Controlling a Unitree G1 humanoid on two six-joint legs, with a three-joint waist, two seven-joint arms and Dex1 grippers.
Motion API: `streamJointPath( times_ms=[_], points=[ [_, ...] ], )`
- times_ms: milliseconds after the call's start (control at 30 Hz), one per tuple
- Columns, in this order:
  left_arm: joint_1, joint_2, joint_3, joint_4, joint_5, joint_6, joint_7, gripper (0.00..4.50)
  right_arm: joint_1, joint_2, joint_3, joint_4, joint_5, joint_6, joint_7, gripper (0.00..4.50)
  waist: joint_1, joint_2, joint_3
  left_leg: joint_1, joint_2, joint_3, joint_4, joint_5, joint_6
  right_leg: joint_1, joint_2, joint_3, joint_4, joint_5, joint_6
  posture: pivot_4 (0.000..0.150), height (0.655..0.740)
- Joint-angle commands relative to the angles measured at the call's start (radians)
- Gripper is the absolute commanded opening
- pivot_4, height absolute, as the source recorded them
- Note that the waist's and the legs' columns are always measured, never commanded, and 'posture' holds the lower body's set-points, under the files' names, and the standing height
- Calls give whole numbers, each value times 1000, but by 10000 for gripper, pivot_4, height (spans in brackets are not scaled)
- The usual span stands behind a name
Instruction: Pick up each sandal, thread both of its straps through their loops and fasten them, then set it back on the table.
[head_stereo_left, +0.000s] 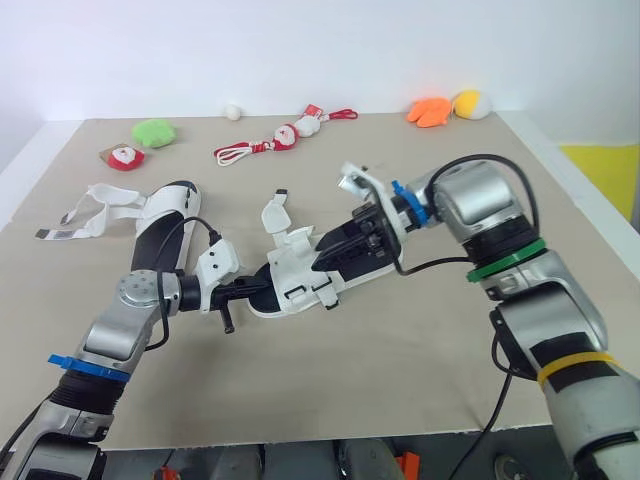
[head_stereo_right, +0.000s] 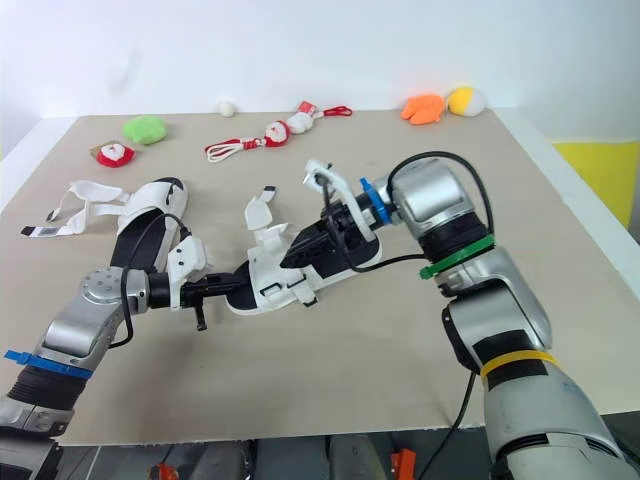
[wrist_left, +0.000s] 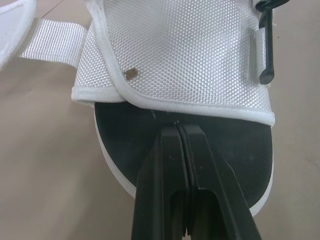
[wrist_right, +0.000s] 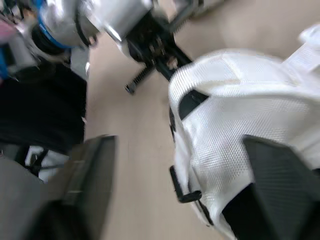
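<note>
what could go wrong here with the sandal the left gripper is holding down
The left gripper only presses down on the toe end of the sandal with shut fingers, so it may twist or slip if the open right gripper tugs a strap. The second sandal lies right beside the left arm and could get nudged.

Sandal 1 (head_stereo_left: 293, 268): white mesh upper, black footbed, white-edged sole. Located mid-worktop (head_stereo_left: 400, 380), tilted, toe end toward the robot's left and under the shut fingers of the left gripper (head_stereo_left: 258, 287). Clearance from the surface cannot be confirmed. 1 strap (head_stereo_left: 275, 212) stands up loose, unfastened.

Sandal 2 (head_stereo_left: 165, 205): same type, lying at the left of the worktop. Its straps (head_stereo_left: 85, 215) are spread open, unfastened.
</note>
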Motion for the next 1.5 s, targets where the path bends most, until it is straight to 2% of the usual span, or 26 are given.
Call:
streamJointPath(
  times_ms=[33, 167, 267, 433, 633, 967, 1000, 1033, 1067, 1133, 1267, 1300, 1500],
  points=[
    [30, -5, -49, 26, 37, 28, -6, 0, 58, -108, -67, -153, 102, 60, 73, 44532, 4, 0, 0, 0, 0, 0, 0, 0, 0, 0, 0, 0, 0, 0, 0, 1500, 7400],
    [31, -7, -47, 26, 37, 29, -9, 0, 241, -260, -74, -345, 183, 92, 88, 44532, 10, 0, 0, -1, 0, 0, 0, -1, -1, 0, -1, 0, -1, -1, 0, 1500, 7400],
    [34, -9, -49, 29, 38, 28, -12, 0, 384, -310, -67, -433, 192, 85, 24, 44532, 12, 1, -1, -1, 0, 0, 0, -1, -1, 0, -1, 0, -1, -1, 0, 1500, 7400],
    [31, -12, -52, 35, 40, 25, -18, 0, 511, -216, -75, -476, 117, 27, -212, 44532, 10, 3, -2, 0, 0, 2, 2, -1, -1, 0, 0, 1, -1, -1, 0, 1500, 7400],
    [24, -10, -52, 45, 49, 20, -28, 0, 526, -67, -135, -445, 122, 23, -379, 44532, 8, 2, -3, 0, 1, 2, 7, -1, -1, 2, 0, 1, -1, -1, 0, 1500, 7400],
    [26, -11, -47, 41, 51, 23, -26, 0, 499, 9, -157, -460, 163, 31, -422, 44532, 5, 2, -3, 0, 0, 1, 7, -1, -1, 2, 0, 1, -1, 0, 0, 1500, 7400],
    [26, -11, -46, 40, 51, 23, -26, 0, 498, 5, -154, -467, 169, 36, -416, 39556, 5, 2, -3, 0, 0, 1, 7, -1, -1, 2, 0, 1, -1, 0, 0, 1500, 7400],
    [27, -10, -45, 39, 51, 23, -25, 0, 500, -1, -151, -474, 177, 41, -410, 37799, 4, 2, -3, 0, 0, 1, 7, -1, -1, 2, 0, 1, -1, 0, 0, 1500, 7400],
    [27, -10, -45, 38, 51, 23, -25, 0, 501, -8, -148, -480, 185, 49, -403, 31592, 4, 2, -3, 0, 0, 1, 7, -1, -1, 2, 0, 1, -1, 0, 0, 1500, 7400],
    [28, -9, -44, 37, 51, 23, -24, 0, 502, -23, -141, -489, 195, 58, -394, 23885, 3, 2, -3, 0, 0, 1, 7, -1, -1, 3, 0, 1, -1, 0, -1, 1500, 7400],
    [30, -8, -42, 35, 50, 23, -24, 0, 505, -39, -137, -501, 212, 81, -391, 2550, 2, 2, -3, -1, 0, 1, 7, -1, -1, 3, 0, 1, -1, -1, -1, 1500, 7400],
    [30, -8, -42, 36, 50, 23, -24, 0, 506, -50, -131, -508, 219, 90, -383, 530, 2, 2, -3, -1, 0, 1, 7, -1, -1, 2, 0, 1, -1, -1, -1, 1500, 7400],
    [24, -8, -41, 44, 52, 19, -26, 0, 517, -143, -68, -563, 259, 149, -312, 530, 3, 2, -3, -1, 0, 1, 7, -2, -1, 2, 0, 1, -1, -2, -2, 1500, 7400]
  ],
)
